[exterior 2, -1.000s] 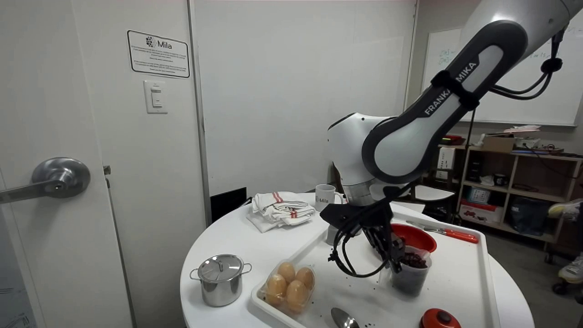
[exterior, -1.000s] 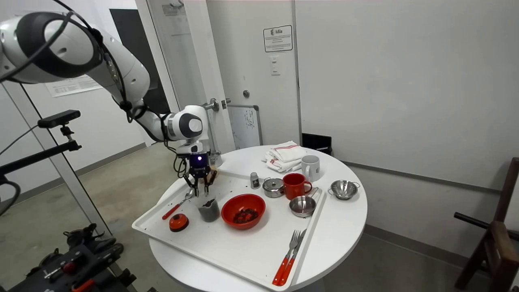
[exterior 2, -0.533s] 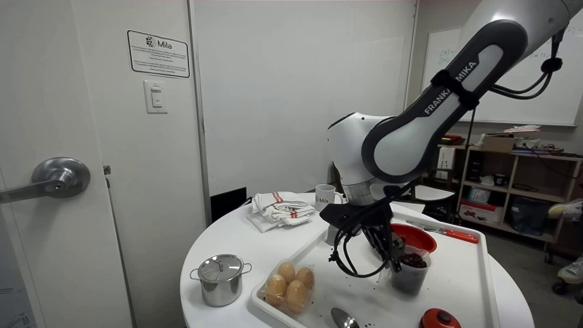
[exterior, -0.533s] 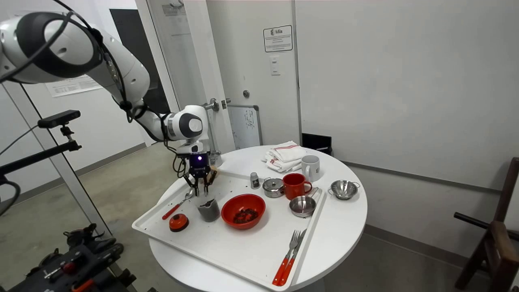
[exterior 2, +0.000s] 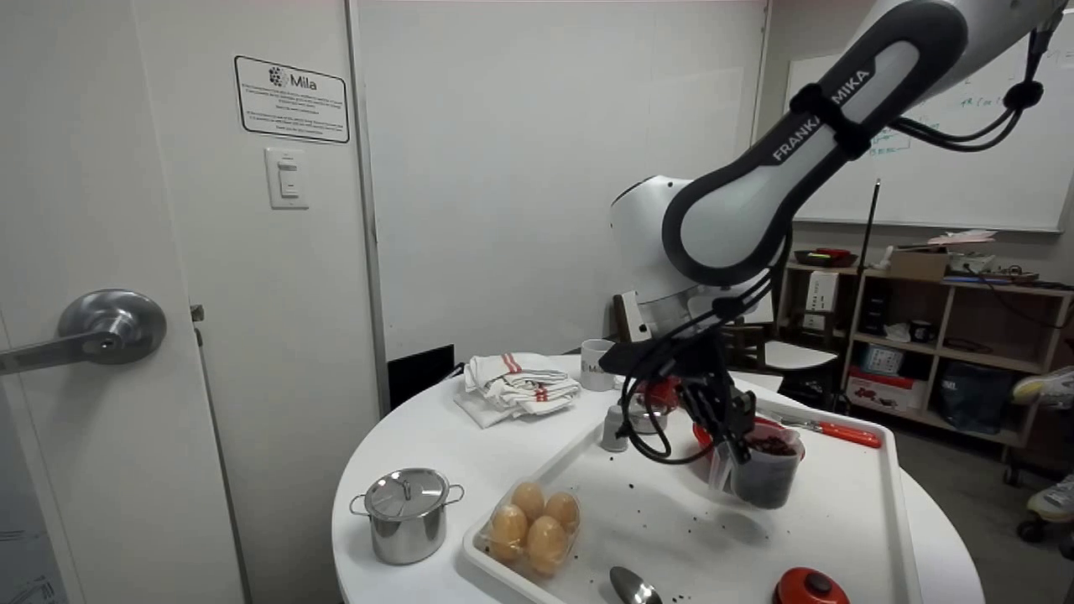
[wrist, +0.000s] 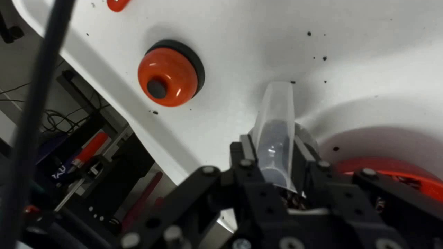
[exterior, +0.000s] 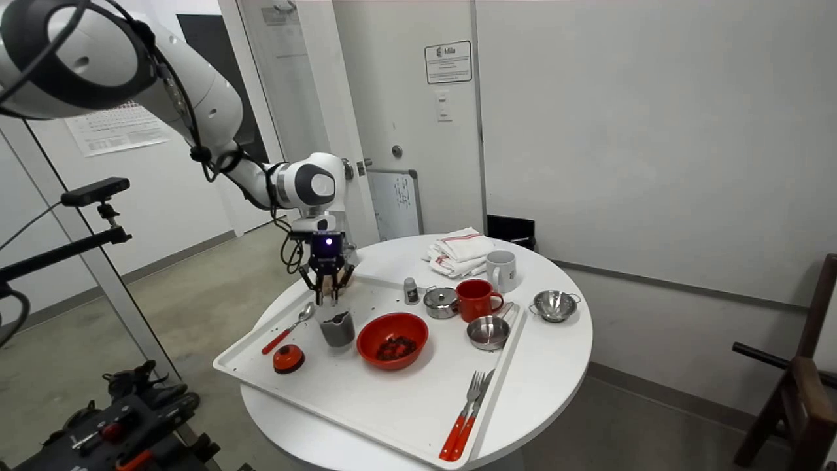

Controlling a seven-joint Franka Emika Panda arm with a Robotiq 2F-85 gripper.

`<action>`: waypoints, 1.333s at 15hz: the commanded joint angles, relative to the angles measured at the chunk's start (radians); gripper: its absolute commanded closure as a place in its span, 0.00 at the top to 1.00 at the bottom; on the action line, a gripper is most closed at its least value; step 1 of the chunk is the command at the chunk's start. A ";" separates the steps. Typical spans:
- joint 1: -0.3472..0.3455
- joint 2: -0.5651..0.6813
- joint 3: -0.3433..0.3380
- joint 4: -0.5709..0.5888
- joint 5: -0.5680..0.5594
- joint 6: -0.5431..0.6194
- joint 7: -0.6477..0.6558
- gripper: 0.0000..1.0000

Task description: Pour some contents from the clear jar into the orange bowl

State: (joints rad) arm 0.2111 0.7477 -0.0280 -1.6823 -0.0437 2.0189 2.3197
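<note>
In an exterior view, a knobbed red dome (exterior 2: pixel 810 585) sits at five o'clock from the clear jug (exterior 2: pixel 763 481), aloft, part-screening the orange bowl (exterior 2: pixel 701 438). In the wrist view, the gripper (wrist: pixel 276 148) clasps the jug's handle (wrist: pixel 276 131), dark pieces (wrist: pixel 292 200) inside.

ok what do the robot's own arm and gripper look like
The arm is white and rounded, with dark bands, a black strap splitting its lettering, "FRANKA" and "MIKA", and loose black cables. The gripper is black, with two jointed fingers and silvery bolts.
</note>
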 commanded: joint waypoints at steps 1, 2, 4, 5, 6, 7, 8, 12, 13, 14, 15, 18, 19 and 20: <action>-0.034 -0.070 0.002 0.012 0.027 -0.101 -0.071 0.11; -0.042 -0.082 0.001 0.020 0.028 -0.123 -0.085 0.11; -0.060 -0.096 0.001 0.043 0.034 -0.160 -0.114 0.11; -0.073 -0.097 0.004 0.057 0.042 -0.172 -0.138 0.11; -0.085 -0.098 0.008 0.066 0.046 -0.166 -0.176 0.11; -0.095 -0.095 0.011 0.075 0.052 -0.161 -0.217 0.11; -0.105 -0.091 0.014 0.081 0.058 -0.153 -0.260 0.11; -0.146 -0.116 0.012 0.043 0.103 -0.110 -0.419 0.11; -0.154 -0.126 0.011 0.029 0.114 -0.096 -0.456 0.11; -0.162 -0.132 0.011 0.018 0.125 -0.082 -0.495 0.11; -0.170 -0.139 0.012 0.005 0.137 -0.065 -0.538 0.11; -0.186 -0.167 0.016 -0.045 0.171 0.004 -0.676 0.11; -0.187 -0.176 0.015 -0.061 0.183 0.018 -0.704 0.11; -0.187 -0.185 0.014 -0.076 0.196 0.029 -0.729 0.11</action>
State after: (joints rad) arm 0.0367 0.6290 -0.0233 -1.6732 0.1063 1.9999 1.6842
